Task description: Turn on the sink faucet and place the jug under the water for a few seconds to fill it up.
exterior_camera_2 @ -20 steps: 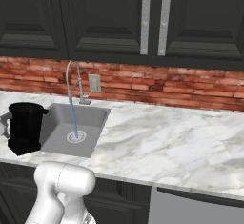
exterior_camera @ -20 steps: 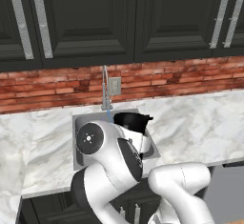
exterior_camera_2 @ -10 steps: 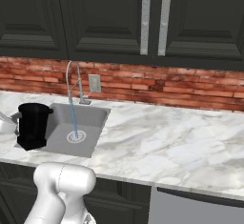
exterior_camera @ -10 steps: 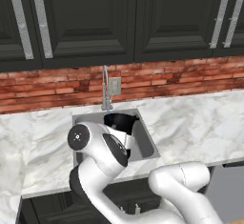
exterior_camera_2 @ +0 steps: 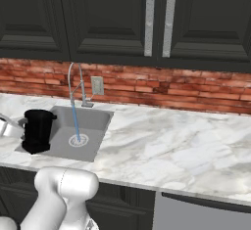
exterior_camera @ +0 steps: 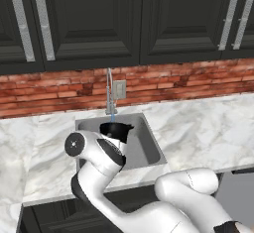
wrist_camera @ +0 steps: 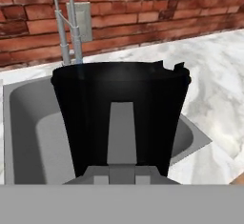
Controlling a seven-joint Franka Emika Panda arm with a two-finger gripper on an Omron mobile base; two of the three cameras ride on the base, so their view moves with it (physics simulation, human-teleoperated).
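Jug (exterior_camera_2: 38, 130) upright, open top up, over sink (exterior_camera_2: 95, 119)

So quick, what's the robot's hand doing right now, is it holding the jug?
Gripper: closed on the black jug, holding it by its side handle over the sink.

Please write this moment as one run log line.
faucet: on | water: running into sink | jug: held over sink, beside stream | gripper: shut on jug

Glossy white rounded arm (exterior_camera: 149, 202) with dark joint bands
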